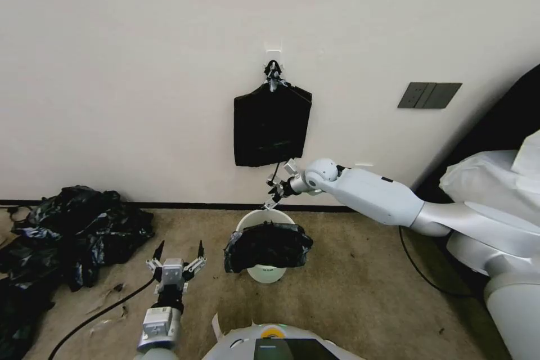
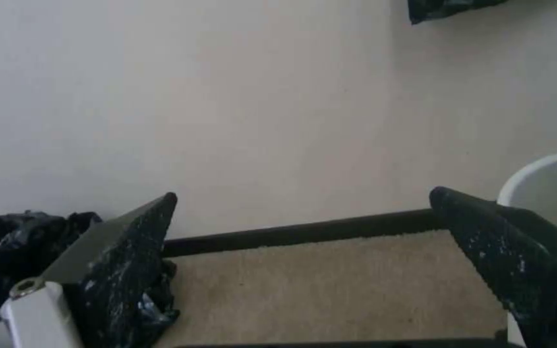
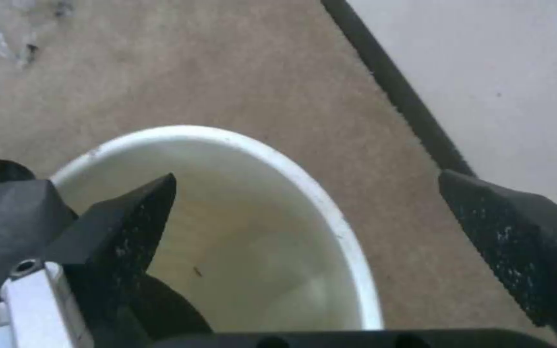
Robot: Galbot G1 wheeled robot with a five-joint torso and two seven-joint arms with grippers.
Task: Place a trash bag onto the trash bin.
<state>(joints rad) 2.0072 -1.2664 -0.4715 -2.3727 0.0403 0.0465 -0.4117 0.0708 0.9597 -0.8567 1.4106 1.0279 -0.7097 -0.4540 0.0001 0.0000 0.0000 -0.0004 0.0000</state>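
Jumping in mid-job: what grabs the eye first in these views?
The cream trash bin on the carpet by the wall, with the black trash bag draped over its near rim. The right gripper hangs open over the bin's far rim, just below a flat black bundle hung on a wall hook. The left gripper, open, is to the bin's left, near a mound of black bags.

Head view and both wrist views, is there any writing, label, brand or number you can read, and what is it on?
No text can be read.
The bin bears a small dark mark on its front, below the bag draped over its near rim: too small to read.
The dark wall plate is blank.
The black bundle hanging on the wall shows no print.
Left gripper and right gripper, both open, carry no legible label.
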